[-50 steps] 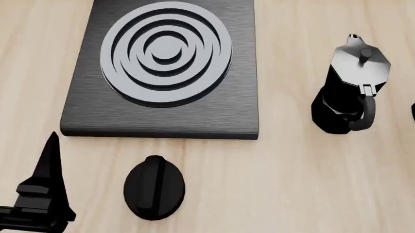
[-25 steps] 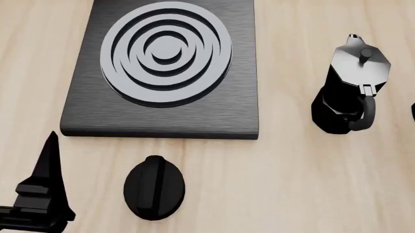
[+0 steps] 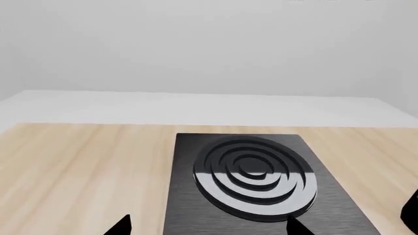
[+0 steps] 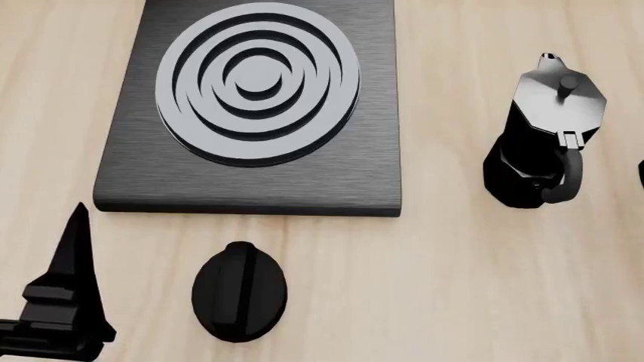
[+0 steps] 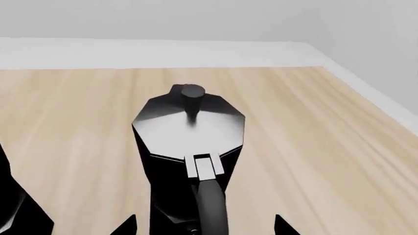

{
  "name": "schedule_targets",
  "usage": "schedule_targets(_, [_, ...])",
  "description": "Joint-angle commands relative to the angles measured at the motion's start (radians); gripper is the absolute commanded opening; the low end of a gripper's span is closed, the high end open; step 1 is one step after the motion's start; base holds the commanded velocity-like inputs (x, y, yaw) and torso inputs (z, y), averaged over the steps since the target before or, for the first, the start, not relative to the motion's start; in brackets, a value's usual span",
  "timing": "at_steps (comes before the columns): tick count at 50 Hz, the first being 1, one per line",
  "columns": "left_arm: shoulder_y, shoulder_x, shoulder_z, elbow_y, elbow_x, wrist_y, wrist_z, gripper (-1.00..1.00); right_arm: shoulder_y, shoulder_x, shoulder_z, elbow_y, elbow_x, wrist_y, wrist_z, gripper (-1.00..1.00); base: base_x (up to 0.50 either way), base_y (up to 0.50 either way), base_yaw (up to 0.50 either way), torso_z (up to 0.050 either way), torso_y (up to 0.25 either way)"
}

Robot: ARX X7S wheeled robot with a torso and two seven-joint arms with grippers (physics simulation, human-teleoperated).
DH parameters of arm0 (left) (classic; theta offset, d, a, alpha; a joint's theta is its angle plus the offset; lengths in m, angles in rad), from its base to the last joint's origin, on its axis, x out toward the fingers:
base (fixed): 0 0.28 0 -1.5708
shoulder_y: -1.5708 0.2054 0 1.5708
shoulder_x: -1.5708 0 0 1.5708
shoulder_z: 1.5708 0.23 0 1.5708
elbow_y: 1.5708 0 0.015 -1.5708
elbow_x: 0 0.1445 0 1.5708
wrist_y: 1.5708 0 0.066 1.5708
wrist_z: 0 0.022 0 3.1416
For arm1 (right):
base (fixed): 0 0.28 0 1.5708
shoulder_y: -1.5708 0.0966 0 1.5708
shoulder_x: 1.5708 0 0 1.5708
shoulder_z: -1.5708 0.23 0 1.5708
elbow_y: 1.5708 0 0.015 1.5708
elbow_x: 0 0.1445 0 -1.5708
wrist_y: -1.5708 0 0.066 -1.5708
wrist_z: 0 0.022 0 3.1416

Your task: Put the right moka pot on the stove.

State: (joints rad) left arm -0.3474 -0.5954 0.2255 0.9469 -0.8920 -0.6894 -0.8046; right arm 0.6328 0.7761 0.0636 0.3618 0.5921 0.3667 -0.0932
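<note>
The right moka pot [image 5: 189, 132], glossy black with a grey faceted lid and knob, fills the right wrist view with its handle toward the camera. In the head view only a black sliver [image 4: 641, 173] shows at the right edge. My right gripper [image 5: 202, 227] is open, its fingertips wide apart on either side of the handle and not touching it. The stove [image 4: 252, 181] is a black slab with a ringed burner [image 4: 259, 79] at the upper left. My left gripper [image 3: 209, 227] is open and empty in front of the stove [image 3: 186, 186]; one of its fingers [image 4: 78, 256] shows in the head view.
The other moka pot [image 4: 544, 136] stands right of the stove, and its edge [image 5: 13, 210] shows beside the right pot. An oval black knob [image 4: 240, 290] lies in front of the stove. The table's right edge [image 5: 365, 98] runs well away from the right pot.
</note>
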Motion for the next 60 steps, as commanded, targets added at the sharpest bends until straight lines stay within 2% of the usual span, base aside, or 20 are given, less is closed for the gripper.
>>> schedule_targets(1, [-0.003, -0.003, 0.004, -0.001, -0.003, 0.004, -0.004, 1.0, 0.025, -0.009, -0.015, 0.047, -0.019, -0.014, -0.007, 1.0, 0.0, 0.0, 0.0, 0.0, 0.0])
schedule_targets(11, [-0.004, -0.006, 0.007, -0.002, -0.001, 0.008, -0.009, 1.0, 0.039, -0.012, -0.015, 0.079, -0.026, -0.033, -0.016, 1.0, 0.0, 0.0, 0.0, 0.0, 0.0])
schedule_targets(12, [0.004, -0.005, 0.011, -0.004, 0.011, 0.016, -0.003, 1.0, 0.035, -0.017, -0.015, 0.086, -0.029, -0.043, -0.017, -1.0, 0.0, 0.0, 0.0, 0.0, 0.0])
schedule_targets(36, [0.002, -0.013, 0.017, -0.004, 0.008, 0.028, -0.007, 1.0, -0.023, 0.008, 0.025, -0.045, 0.011, 0.001, 0.022, -1.0, 0.0, 0.0, 0.0, 0.0, 0.0])
schedule_targets(60, [0.006, -0.022, 0.03, -0.005, 0.013, 0.045, 0.0, 1.0, -0.274, 0.123, 0.239, -0.424, 0.179, 0.178, 0.154, -1.0, 0.0, 0.0, 0.0, 0.0, 0.0])
